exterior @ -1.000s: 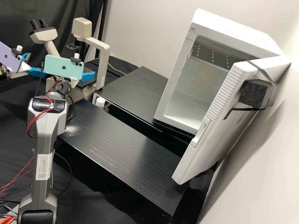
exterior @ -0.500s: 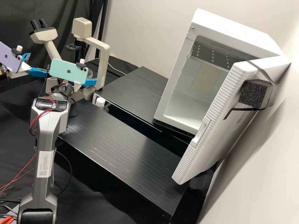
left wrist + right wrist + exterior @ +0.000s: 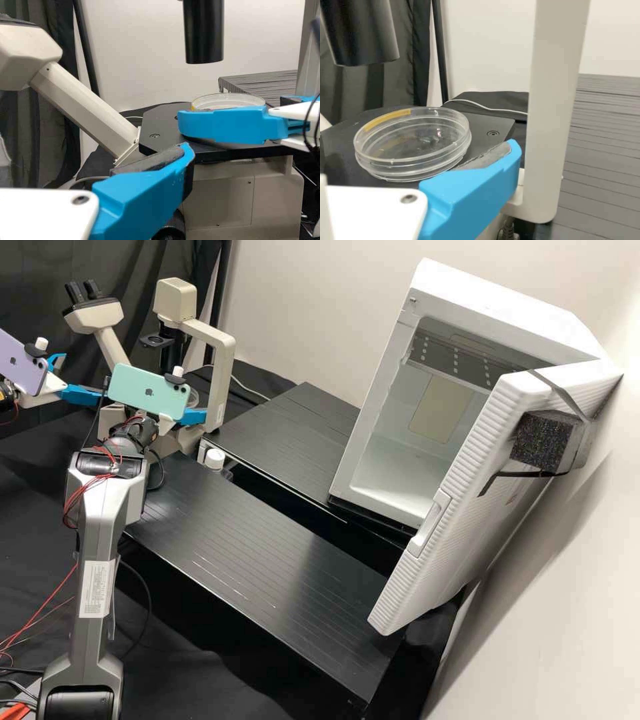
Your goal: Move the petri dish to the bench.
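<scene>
Standing wide, the right pincer [image 3: 193, 416] has the petri dish [image 3: 412, 145] just beside one finger [image 3: 475, 195], on the microscope stage [image 3: 485, 125].

Clear, shallow, round petri dish [image 3: 412, 162], rim marked by yellow strip [image 3: 387, 120]. Seen level, set just ahead of the right claw [image 3: 195, 416], close by one blue finger [image 3: 475, 195]; whether it's touched can't be told.

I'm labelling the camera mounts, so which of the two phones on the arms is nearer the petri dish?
The mint-green phone, just in front of the petri dish in the high view; the purple phone sits at that view's left edge.
</scene>
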Action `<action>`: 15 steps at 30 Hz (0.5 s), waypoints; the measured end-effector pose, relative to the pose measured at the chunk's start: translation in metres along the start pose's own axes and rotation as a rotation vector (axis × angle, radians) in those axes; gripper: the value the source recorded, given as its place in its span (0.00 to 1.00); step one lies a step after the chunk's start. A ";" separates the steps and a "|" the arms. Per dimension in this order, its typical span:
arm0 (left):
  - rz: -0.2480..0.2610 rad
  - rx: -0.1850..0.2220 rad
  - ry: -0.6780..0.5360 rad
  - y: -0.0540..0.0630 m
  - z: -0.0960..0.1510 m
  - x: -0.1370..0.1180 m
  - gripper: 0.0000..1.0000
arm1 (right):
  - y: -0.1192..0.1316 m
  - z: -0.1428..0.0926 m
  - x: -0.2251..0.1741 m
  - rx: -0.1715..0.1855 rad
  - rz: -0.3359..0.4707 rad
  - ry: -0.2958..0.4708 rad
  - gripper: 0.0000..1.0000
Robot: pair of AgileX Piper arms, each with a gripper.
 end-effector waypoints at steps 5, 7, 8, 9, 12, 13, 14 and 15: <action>0.000 0.000 0.000 0.000 0.000 0.000 1.00 | -0.003 -0.004 -0.001 -0.055 0.030 -0.002 1.00; 0.000 0.000 0.000 0.000 0.000 0.000 1.00 | -0.004 -0.007 -0.003 -0.087 0.050 -0.002 1.00; 0.000 0.000 0.000 0.000 0.000 0.000 1.00 | -0.005 -0.009 -0.004 -0.107 0.061 0.002 1.00; 0.000 0.000 0.000 0.000 0.000 0.000 1.00 | -0.006 -0.010 -0.004 -0.114 0.067 0.005 1.00; 0.000 0.000 0.000 0.000 0.000 0.000 1.00 | -0.007 -0.012 -0.005 -0.137 0.075 0.011 1.00; 0.000 0.000 0.000 0.000 0.000 0.000 1.00 | -0.007 -0.012 -0.005 -0.142 0.075 0.011 1.00; 0.000 0.000 0.000 0.000 0.000 0.000 1.00 | -0.007 -0.012 -0.005 -0.141 0.075 0.011 1.00; 0.000 0.000 0.000 0.000 0.000 0.000 1.00 | -0.007 -0.012 -0.005 -0.141 0.075 0.011 1.00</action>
